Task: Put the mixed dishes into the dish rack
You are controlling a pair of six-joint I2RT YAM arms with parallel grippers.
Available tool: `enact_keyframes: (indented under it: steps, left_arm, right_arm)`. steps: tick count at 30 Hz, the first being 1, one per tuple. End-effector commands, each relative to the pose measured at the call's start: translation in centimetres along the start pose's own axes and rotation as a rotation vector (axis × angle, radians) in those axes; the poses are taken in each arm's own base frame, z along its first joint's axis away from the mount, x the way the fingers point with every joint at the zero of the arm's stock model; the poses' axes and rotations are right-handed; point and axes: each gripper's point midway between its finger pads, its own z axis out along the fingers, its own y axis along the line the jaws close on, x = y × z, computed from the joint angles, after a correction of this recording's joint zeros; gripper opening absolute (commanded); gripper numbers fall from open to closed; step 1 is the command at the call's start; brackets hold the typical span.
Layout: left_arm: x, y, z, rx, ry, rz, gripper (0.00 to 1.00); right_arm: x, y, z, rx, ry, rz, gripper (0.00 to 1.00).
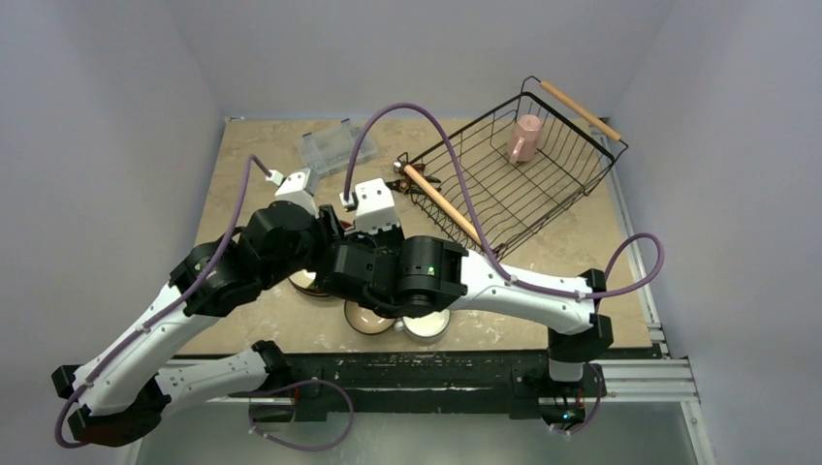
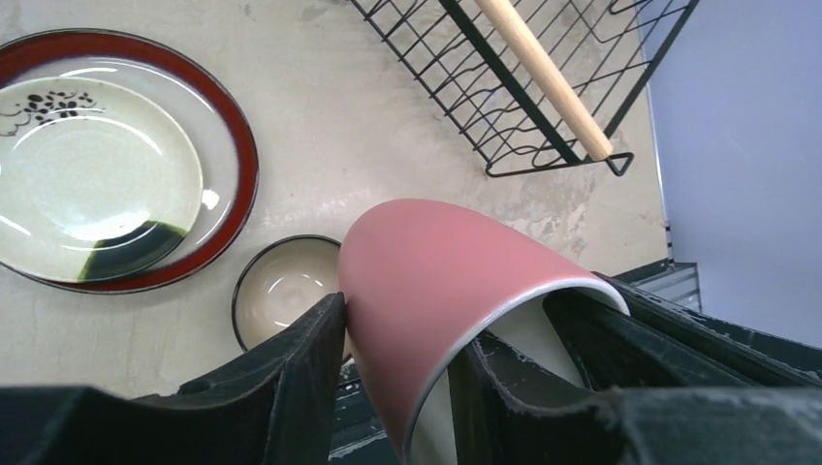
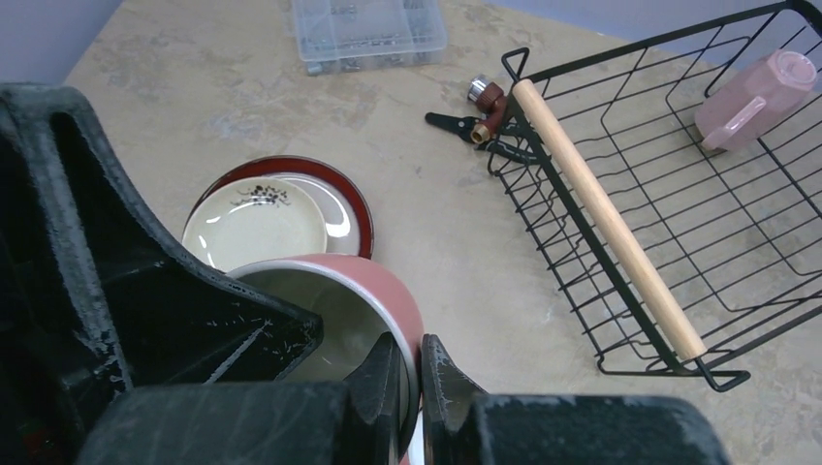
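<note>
Lifted off the tan stone-look table [image 2: 320, 116] and tilted, mouth toward the wrist cameras: a glossy pink ceramic mug with a pale inside [image 2: 436, 262]. Closing on its wall, the left gripper [image 2: 402, 334], one finger [image 2: 300, 378] against the outside, the other inside the mouth. Pinched tight on the same mug's rim, the right gripper [image 3: 415, 356], one thin finger within, one without. Both arms bunched over the middle of the table in the top view, hiding the mug there.

Beneath the mug and partly hidden behind it, a small dark-rimmed bowl with a tan inside [image 2: 281, 291], upright on the table. Beside that, a cream plate with black brush marks [image 2: 87, 184] lying in a large red-rimmed plate [image 2: 233, 165].

At the far right of the table, well apart from the held mug, a large black wire dish rack with two light wooden rod handles [image 1: 504, 189]. Inside it, toward the far handle, a second pink mug [image 1: 525, 138]. Just beside the rack's near-left corner, a small black-and-red hand tool [image 3: 475, 121]; at the far edge, a clear plastic compartment box [image 3: 368, 29]
</note>
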Motion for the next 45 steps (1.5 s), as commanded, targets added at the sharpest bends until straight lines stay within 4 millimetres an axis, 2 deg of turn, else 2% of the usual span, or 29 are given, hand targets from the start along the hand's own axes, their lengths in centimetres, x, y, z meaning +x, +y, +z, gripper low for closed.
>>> enact_keyframes:
  steps: [1,3,6,8,9,11,13,16,19,21,24,25,27,29,30,32,33,37,41,43,45]
  left_arm:
    - [-0.2,0.9,0.6,-0.037,-0.033,0.020,0.34]
    - [-0.1,1.3,0.6,-0.036,-0.045,0.018,0.26]
    - [0.0,1.3,0.6,-0.009,-0.070,0.008,0.02]
    - [-0.1,1.4,0.5,0.007,-0.090,-0.003,0.00]
    - [-0.4,1.3,0.2,0.024,-0.110,-0.012,0.00]
    - [-0.6,1.3,0.0,0.043,-0.136,-0.022,0.00]
    - [-0.8,1.4,-0.3,0.063,-0.167,-0.042,0.00]
    - [-1.2,1.3,-1.0,0.110,-0.211,-0.076,0.00]
    - [-1.1,1.1,-1.8,0.170,-0.233,-0.094,0.00]
    - [-0.8,1.3,-2.3,0.204,-0.242,-0.105,0.00]
    - [-0.4,1.9,-3.3,0.259,-0.279,-0.133,0.00]
    - [-0.4,2.0,-3.6,0.277,-0.291,-0.138,0.00]
    - [-0.6,1.8,-4.4,0.360,-0.356,-0.159,0.00]
    - [-1.1,1.5,-5.2,0.442,-0.426,-0.180,0.00]
    - [-1.4,1.4,-5.7,0.486,-0.466,-0.197,0.00]
    - [-1.7,1.3,-6.1,0.550,-0.524,-0.234,0.00]
    - [-1.8,1.3,-6.4,0.578,-0.547,-0.250,0.00]
    - [-1.9,1.0,-7.0,0.636,-0.577,-0.275,0.00]
    - [-2.3,-0.1,-7.7,0.708,-0.605,-0.257,0.00]
    - [-2.4,-0.5,-7.8,0.739,-0.613,-0.258,0.00]
    - [-2.7,-1.2,-8.3,0.793,-0.636,-0.275,0.00]
  right_arm:
    - [-3.8,0.2,-1.8,-0.024,-0.104,0.166,0.00]
    - [-3.9,0.3,-2.1,-0.035,-0.107,0.171,0.00]
    - [-4.0,0.8,-2.4,-0.067,-0.109,0.175,0.00]
    - [-4.0,1.4,-2.6,-0.095,-0.108,0.177,0.00]
    - [-4.0,1.6,-2.7,-0.110,-0.104,0.176,0.05]
    - [-3.7,2.0,-2.8,-0.142,-0.088,0.169,0.21]
    - [-3.3,2.0,-3.2,-0.181,-0.067,0.167,0.40]
    - [-1.9,2.5,-4.3,-0.288,0.007,0.179,0.61]
    - [-1.0,2.1,-5.3,-0.378,0.032,0.188,0.75]
    - [-0.2,1.8,-5.8,-0.422,0.050,0.201,0.88]
    - [1.5,1.0,-6.4,-0.465,0.103,0.237,0.95]
    - [1.5,1.0,-6.8,-0.490,0.121,0.275,0.98]
    - [2.1,1.6,-7.5,-0.577,0.188,0.374,0.99]
    - [1.6,3.0,-8.8,-0.752,0.259,0.550,0.99]
    - [0.5,3.3,-9.2,-0.853,0.271,0.664,0.98]
    - [-0.2,4.0,-10.9,-1.066,0.321,0.830,0.97]
    - [-0.9,3.6,-11.2,-1.119,0.314,0.896,0.97]
    - [-1.5,2.6,-11.0,-1.150,0.333,1.031,0.99]
    - [-1.2,4.6,-11.4,-1.272,0.463,1.157,0.96]
    - [-1.2,6.0,-11.6,-1.347,0.512,1.192,0.88]
    - [-0.5,7.4,-11.7,-1.397,0.597,1.196,0.74]
